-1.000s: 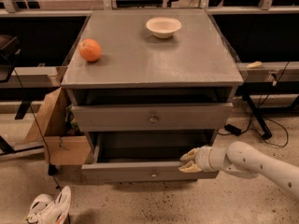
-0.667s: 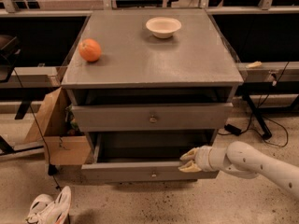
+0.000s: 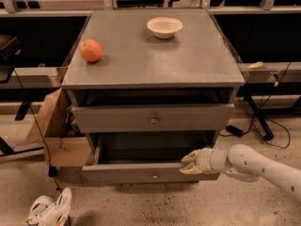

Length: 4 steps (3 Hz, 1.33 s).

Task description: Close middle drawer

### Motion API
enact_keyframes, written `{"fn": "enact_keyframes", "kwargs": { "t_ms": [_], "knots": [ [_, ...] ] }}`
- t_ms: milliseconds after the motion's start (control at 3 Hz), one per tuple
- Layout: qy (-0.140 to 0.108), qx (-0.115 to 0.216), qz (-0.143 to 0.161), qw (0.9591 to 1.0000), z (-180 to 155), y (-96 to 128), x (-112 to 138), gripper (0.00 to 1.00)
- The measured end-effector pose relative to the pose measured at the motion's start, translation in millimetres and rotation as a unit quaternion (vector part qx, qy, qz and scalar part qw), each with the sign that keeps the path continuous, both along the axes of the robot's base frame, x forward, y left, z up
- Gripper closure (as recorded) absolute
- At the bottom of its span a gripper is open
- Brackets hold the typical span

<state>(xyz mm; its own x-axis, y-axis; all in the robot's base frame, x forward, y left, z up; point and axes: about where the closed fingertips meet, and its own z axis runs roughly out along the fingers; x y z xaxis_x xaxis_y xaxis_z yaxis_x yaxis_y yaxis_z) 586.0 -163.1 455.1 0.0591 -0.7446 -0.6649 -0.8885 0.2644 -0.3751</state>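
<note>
The middle drawer (image 3: 141,172) is the grey drawer with a small round knob (image 3: 154,175). It is pulled well out below the top drawer (image 3: 117,118), and its dark inside shows. My gripper (image 3: 190,162) comes in from the right on a white arm (image 3: 254,166). It sits at the right end of the middle drawer's front, against its upper edge. Its two yellowish fingertips stand a little apart and hold nothing. The lowest drawer is hidden below.
The top drawer stands slightly out. An orange (image 3: 91,50) and a white bowl (image 3: 164,27) sit on the cabinet top (image 3: 188,65). A cardboard box (image 3: 56,135) stands at the cabinet's left. White shoes (image 3: 49,210) lie on the floor at front left. Cables (image 3: 263,121) run at the right.
</note>
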Motion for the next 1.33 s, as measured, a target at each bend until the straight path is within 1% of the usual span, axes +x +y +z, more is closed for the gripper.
{"fn": "enact_keyframes", "kwargs": {
  "t_ms": [333, 667, 1333],
  "knots": [
    [0.000, -0.001, -0.002, 1.0000, -1.7, -1.0, -3.3, 1.00],
    [0.000, -0.001, -0.002, 1.0000, -1.8, -1.3, -7.1, 0.82],
    [-0.003, -0.005, -0.014, 0.9999, -6.3, -4.8, -3.5, 0.35]
  ]
}}
